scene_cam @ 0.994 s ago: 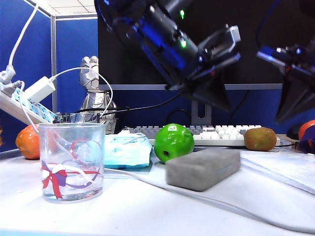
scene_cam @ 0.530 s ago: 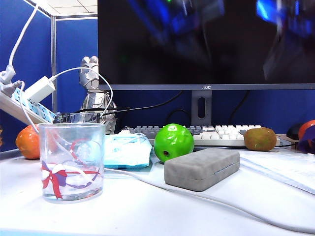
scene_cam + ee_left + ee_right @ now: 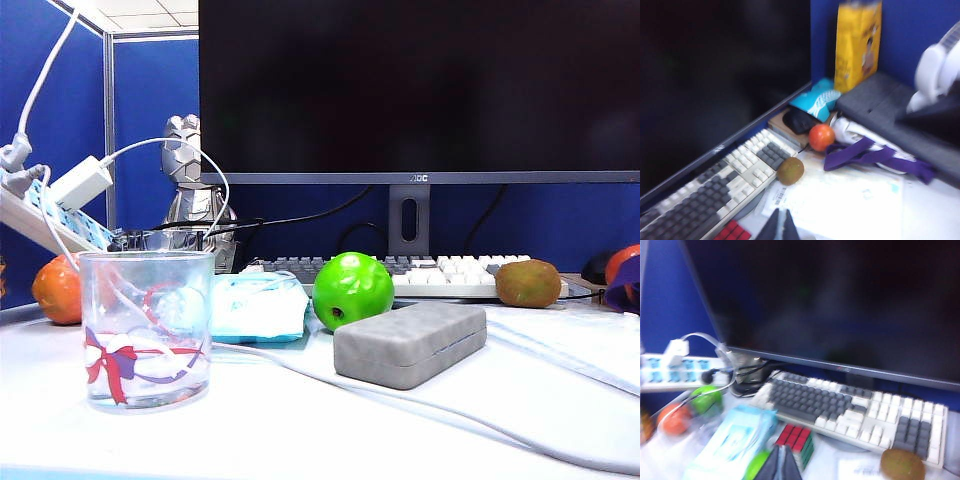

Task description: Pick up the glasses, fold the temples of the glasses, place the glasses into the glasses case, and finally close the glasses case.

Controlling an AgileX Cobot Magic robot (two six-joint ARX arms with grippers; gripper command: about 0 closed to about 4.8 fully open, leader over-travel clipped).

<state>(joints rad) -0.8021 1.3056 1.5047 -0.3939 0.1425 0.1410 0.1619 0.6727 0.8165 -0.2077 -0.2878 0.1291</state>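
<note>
The grey glasses case [image 3: 410, 343] lies closed on the white table, in front of a green apple [image 3: 352, 289]. The glasses and their temples are hidden in every view. Neither arm appears in the exterior view. In the left wrist view my left gripper [image 3: 781, 222] hangs high above paper sheets beside a keyboard, its dark jaws pressed together with nothing between them. My right gripper [image 3: 780, 460] is also shut and empty, raised above a tissue pack [image 3: 735, 440] and a Rubik's cube [image 3: 796, 439].
A clear drinking glass [image 3: 147, 330] with a ribbon print stands at the front left. A white cable [image 3: 420, 405] runs across the table past the case. Behind are a keyboard [image 3: 440, 272], a kiwi [image 3: 528, 283], an orange fruit [image 3: 57, 288] and a large monitor [image 3: 420, 90].
Both arms, which hung over the case a second ago, have risen out of the exterior view. The case has stayed closed in place.
</note>
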